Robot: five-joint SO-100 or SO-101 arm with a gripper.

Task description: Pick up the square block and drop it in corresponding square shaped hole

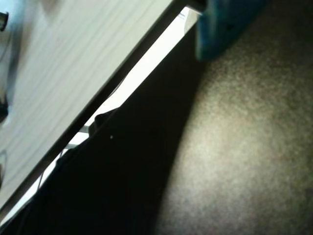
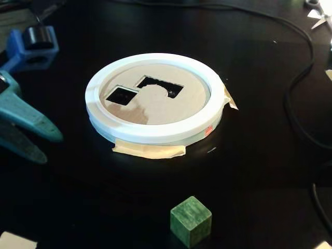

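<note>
Gripper (image 2: 39, 140), teal plastic, enters the fixed view from the left edge; its 2 tapered fingers (image 2: 31, 123) are spread apart with nothing between them, hanging well left of the block. Green block (image 2: 191, 220): a small cube with a matte, slightly grained, wood-like surface and softened edges, resting on the black tabletop (image 2: 259, 171) at the near edge, a little right of centre. Farther back lies the sorter disc (image 2: 155, 98), a round white ring (image 2: 155, 134) framing a flat tan cardboard panel. 2 openings are cut in the panel: a small square hole (image 2: 120, 95) at left and a larger, roughly rectangular hole (image 2: 161, 85) to its right. Beige masking tape (image 2: 150, 151) fixes the ring to the table at its near and right sides. A black cable (image 2: 298, 98) curves along the right. In the wrist view, a blurred blue gripper part (image 1: 225, 24) shows at the top, above dark and pale out-of-focus surfaces.
</note>
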